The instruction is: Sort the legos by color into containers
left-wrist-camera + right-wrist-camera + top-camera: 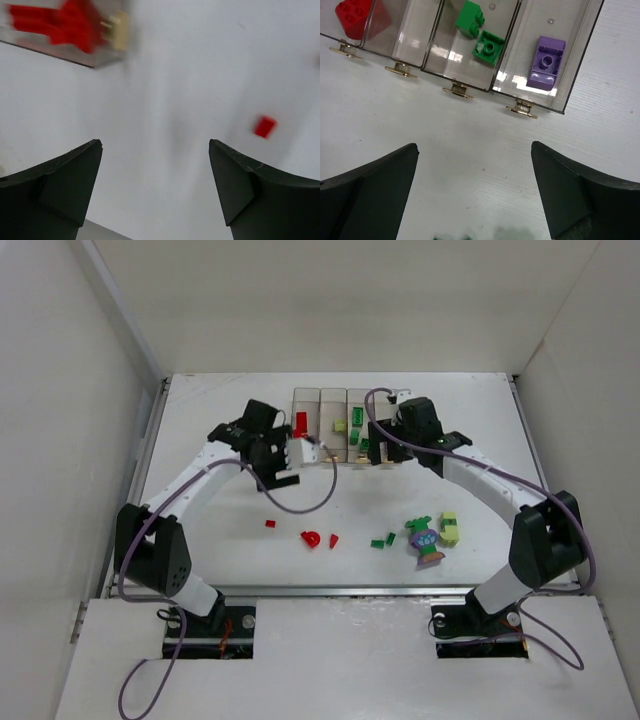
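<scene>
Four joined clear bins (431, 40), red brick (357, 17), green bricks (487, 48), purple brick (546, 62) inside, other bricks (312, 538) loose nearby

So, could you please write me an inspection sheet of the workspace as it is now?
Surface: white table, no spill seen.
Job's things: four clear bins hold a red brick, green bricks and a purple brick; on the table lie red pieces, green pieces, a lime-yellow brick and a mixed clump.
Clutter: nothing seen.
Grippers: left gripper and right gripper open, empty.
Cables: purple cables along both arms; one loops beside the left gripper.
Surroundings: white walls on three sides.
</scene>
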Controlling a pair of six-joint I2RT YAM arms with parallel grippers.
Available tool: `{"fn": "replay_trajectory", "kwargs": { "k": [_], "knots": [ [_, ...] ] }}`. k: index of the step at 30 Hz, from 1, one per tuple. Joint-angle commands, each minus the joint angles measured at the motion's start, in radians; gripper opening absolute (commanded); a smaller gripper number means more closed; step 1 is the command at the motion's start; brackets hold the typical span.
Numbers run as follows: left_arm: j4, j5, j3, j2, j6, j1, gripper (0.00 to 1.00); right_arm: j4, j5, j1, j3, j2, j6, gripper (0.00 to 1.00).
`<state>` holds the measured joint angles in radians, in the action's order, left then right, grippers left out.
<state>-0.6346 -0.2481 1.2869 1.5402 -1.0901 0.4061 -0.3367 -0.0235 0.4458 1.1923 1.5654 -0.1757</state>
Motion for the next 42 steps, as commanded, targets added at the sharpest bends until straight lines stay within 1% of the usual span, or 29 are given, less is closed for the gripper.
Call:
{"fn": "replay_trajectory", "kwargs": {
  "k": [1,3,4,5,8,10,11,13,14,15,20,22,23,24,25,26,27,29,33,34,36,37,38,39,40,42],
  "knots": [
    [-0.231,0.028,-0.164,-0.023,-0.231,0.023,0.85,0.031,-0.001,0.010,-0.005,-0.002,0.001,1.00],
    [-0.206,0.041,-0.254,-0.037,-0.243,0.046,0.81,0.031,0.010,0.021,-0.005,0.007,0.001,1.00],
    [-0.186,0.041,-0.274,-0.048,-0.243,0.057,0.81,0.031,0.010,0.021,0.006,0.016,0.001,1.00],
    [-0.175,0.032,-0.290,-0.048,-0.226,0.077,0.81,0.031,0.010,0.031,0.006,0.016,0.001,1.00],
    [-0.142,0.013,-0.330,-0.048,-0.199,0.088,0.81,0.031,0.010,0.031,0.026,0.016,0.001,1.00],
    [-0.105,0.013,-0.353,-0.048,-0.170,0.097,0.78,0.031,0.000,0.031,0.026,0.016,0.001,1.00],
    [-0.053,0.013,-0.380,-0.048,-0.159,0.097,0.76,0.031,0.000,0.031,0.026,0.016,0.001,1.00],
    [-0.008,0.023,-0.393,-0.022,-0.134,0.109,0.72,0.031,0.000,0.031,0.026,0.016,0.001,1.00],
    [0.007,0.023,-0.403,-0.009,-0.107,0.118,0.68,0.031,0.000,0.031,0.026,0.016,0.001,1.00],
    [0.018,0.023,-0.403,0.021,-0.093,0.119,0.61,0.021,0.000,0.031,0.026,0.016,0.001,1.00],
    [0.029,0.032,-0.412,0.086,-0.070,0.128,0.49,0.021,-0.009,0.031,0.015,0.006,0.001,1.00],
    [0.072,0.041,-0.428,0.086,-0.070,0.128,0.44,0.021,-0.018,0.031,0.015,0.005,0.001,1.00],
    [0.072,0.052,-0.439,0.077,-0.070,0.128,0.38,0.021,-0.018,0.031,0.015,0.005,0.001,1.00],
    [0.084,0.052,-0.439,0.077,-0.070,0.128,0.35,0.021,-0.018,0.031,0.006,0.005,0.001,1.00],
    [0.084,0.052,-0.439,0.077,-0.070,0.128,0.28,0.021,-0.018,0.031,0.006,0.005,0.001,1.00],
    [0.084,0.052,-0.439,0.077,-0.061,0.128,0.27,0.021,-0.018,0.031,0.006,0.005,0.001,1.00],
    [0.084,0.052,-0.439,0.077,-0.060,0.128,0.16,0.021,-0.018,0.031,0.006,0.005,0.001,1.00],
    [0.084,0.062,-0.416,0.067,-0.051,0.128,0.00,0.021,-0.018,0.031,0.006,-0.004,0.001,1.00],
    [0.064,0.038,-0.345,0.058,-0.015,0.128,0.00,0.021,-0.018,0.031,0.006,-0.004,0.001,1.00],
    [0.064,0.018,-0.321,0.058,-0.001,0.128,0.00,0.021,-0.018,0.031,0.006,-0.004,0.001,1.00],
    [0.038,-0.063,-0.220,0.058,0.053,0.099,0.00,0.021,-0.018,0.031,0.015,0.005,0.001,1.00],
    [0.038,-0.094,-0.180,0.067,0.080,0.067,0.00,0.021,-0.018,0.031,0.015,0.005,0.001,1.00],
    [0.038,-0.124,-0.097,0.067,0.111,0.050,0.00,0.021,-0.018,0.031,0.015,0.005,0.001,1.00],
    [0.050,-0.181,-0.054,0.090,0.184,0.030,0.00,0.021,-0.018,0.031,0.015,0.005,0.001,1.00],
    [0.067,-0.203,-0.016,0.100,0.231,-0.004,0.00,0.021,-0.018,0.031,0.015,0.005,0.001,1.00],
    [0.136,-0.215,0.075,0.121,0.347,-0.030,0.00,0.021,-0.018,0.031,0.015,0.005,0.001,1.00]
  ]
}}
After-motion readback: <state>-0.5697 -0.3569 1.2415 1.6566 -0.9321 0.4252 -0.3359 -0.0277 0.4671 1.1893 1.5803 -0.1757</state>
